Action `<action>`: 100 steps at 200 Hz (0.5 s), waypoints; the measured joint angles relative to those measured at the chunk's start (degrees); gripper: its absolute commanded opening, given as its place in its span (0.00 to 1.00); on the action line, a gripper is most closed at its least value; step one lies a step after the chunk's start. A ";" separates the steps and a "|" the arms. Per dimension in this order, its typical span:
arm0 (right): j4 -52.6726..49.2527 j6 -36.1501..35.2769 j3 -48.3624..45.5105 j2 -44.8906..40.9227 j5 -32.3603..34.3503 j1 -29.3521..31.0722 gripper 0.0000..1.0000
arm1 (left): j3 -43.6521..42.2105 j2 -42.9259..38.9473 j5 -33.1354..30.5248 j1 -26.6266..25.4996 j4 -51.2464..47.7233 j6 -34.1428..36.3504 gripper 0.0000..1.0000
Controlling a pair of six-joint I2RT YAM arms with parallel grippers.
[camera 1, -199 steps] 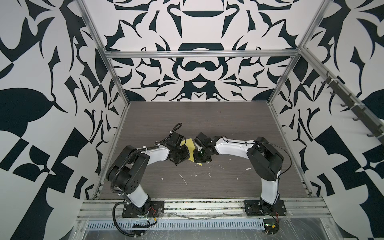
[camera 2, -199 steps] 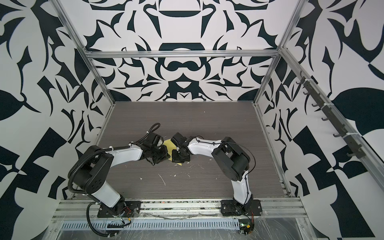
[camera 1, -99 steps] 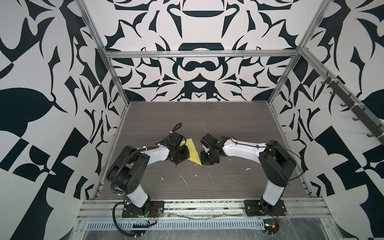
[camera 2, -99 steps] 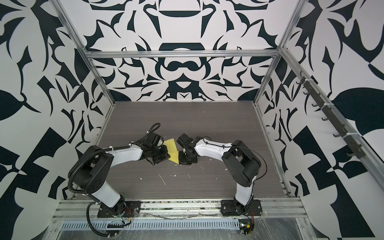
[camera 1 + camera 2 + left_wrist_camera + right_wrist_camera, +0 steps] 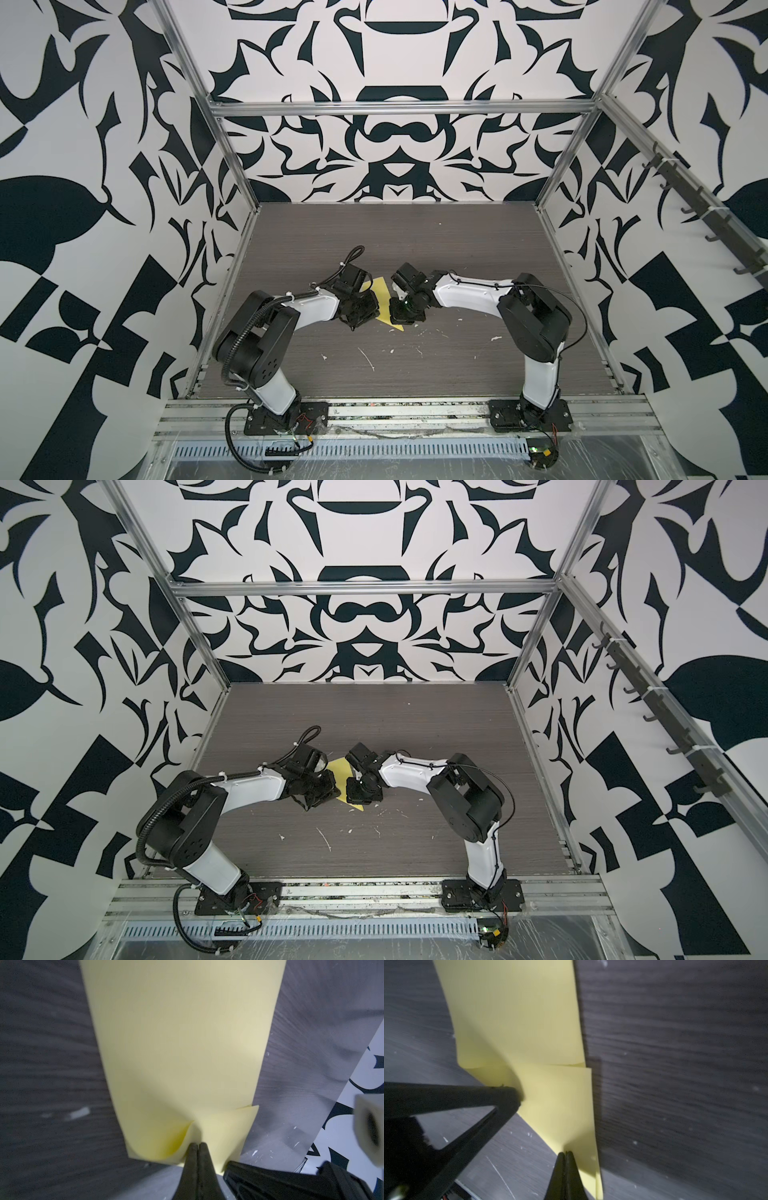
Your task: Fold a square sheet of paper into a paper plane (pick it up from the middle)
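- Lying in the middle of the desk (image 5: 415, 232), the paper (image 5: 380, 291) runs lengthwise from far to near, point nearward, between both arms.
- Left hand (image 5: 197, 1146) clenches one side and right hand (image 5: 565, 1153) presses along the fold with shut fingertips, equally near.
- Pale yellow, folded in layers, one corner curled.

Robot lab test cell: my arm bases (image 5: 286, 417) bolted to an aluminium rail (image 5: 407, 415), aluminium frame posts (image 5: 232, 137) around me, black-and-white patterned wall panels (image 5: 399, 54) on three sides, grey wood-grain tabletop (image 5: 395, 232), slotted cable duct (image 5: 374, 451) along the front.
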 measured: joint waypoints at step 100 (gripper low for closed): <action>-1.29 -3.02 0.33 0.13 0.66 -0.11 0.00 | 8.13 -1.86 0.61 0.07 -9.20 14.69 0.08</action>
